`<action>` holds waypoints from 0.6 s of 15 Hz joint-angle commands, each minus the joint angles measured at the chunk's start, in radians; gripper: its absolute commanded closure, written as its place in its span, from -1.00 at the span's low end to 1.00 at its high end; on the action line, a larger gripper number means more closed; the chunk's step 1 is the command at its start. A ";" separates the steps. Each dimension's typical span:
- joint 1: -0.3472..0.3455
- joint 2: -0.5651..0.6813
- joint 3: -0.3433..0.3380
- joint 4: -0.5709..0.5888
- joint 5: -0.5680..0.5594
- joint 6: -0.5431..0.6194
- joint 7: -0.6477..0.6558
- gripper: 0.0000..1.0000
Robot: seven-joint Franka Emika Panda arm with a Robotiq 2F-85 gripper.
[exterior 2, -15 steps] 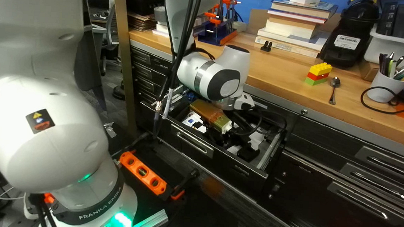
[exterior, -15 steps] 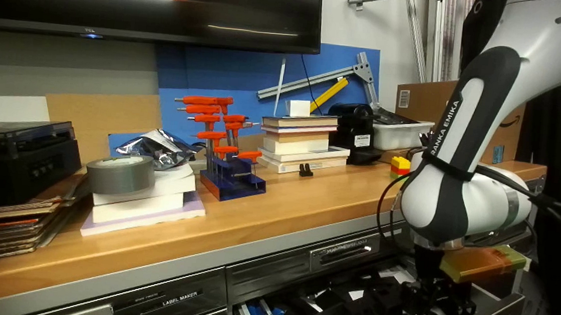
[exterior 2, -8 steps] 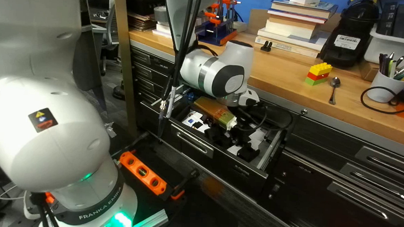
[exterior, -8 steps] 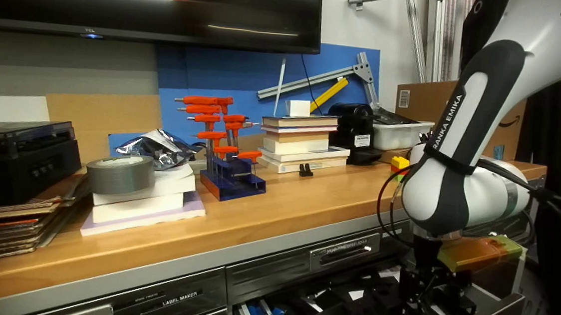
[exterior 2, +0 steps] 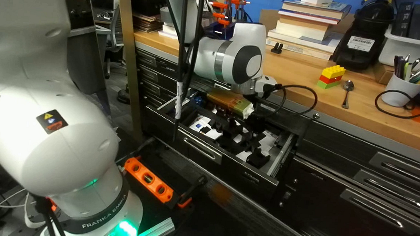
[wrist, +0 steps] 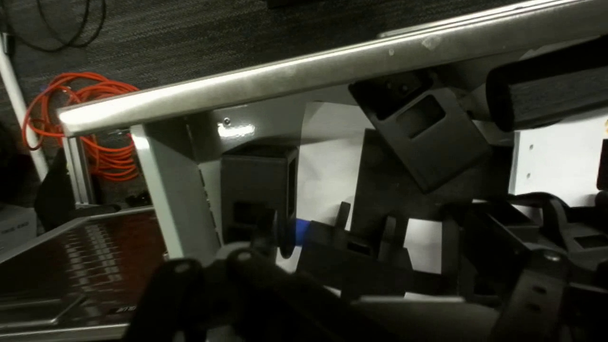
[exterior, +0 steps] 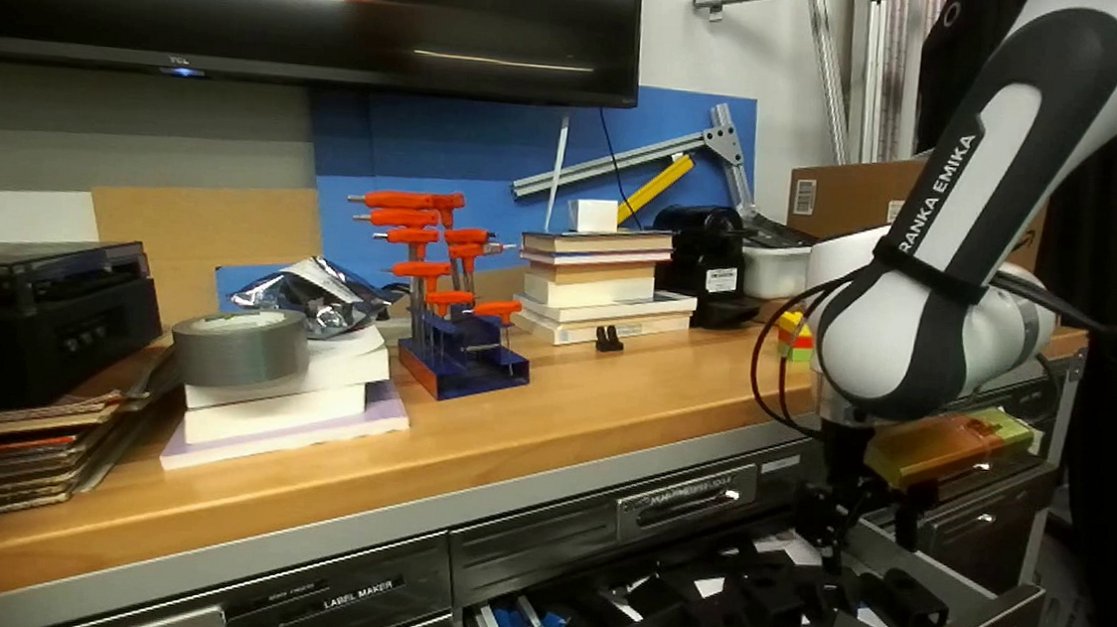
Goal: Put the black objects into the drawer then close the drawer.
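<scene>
Tool point(exterior: 867, 547) looks spread above the drawer point(exterior 2: 236, 167), with black objects point(wrist: 256, 190) lying inside; one small black piece point(exterior: 608, 338) sits on the desk point(exterior: 592, 396). I'd go straight up before reaching over, so nothing snags.

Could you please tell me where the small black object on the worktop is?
In both exterior views, the small black object stands just in front of the book stack, to the right of the blue tool rack.
</scene>
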 commanded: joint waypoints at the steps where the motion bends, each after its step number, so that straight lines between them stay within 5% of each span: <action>1: 0.007 -0.118 0.013 0.045 -0.050 -0.158 0.062 -1.00; 9: -0.021 -0.189 0.093 0.315 0.009 -0.445 0.016 -1.00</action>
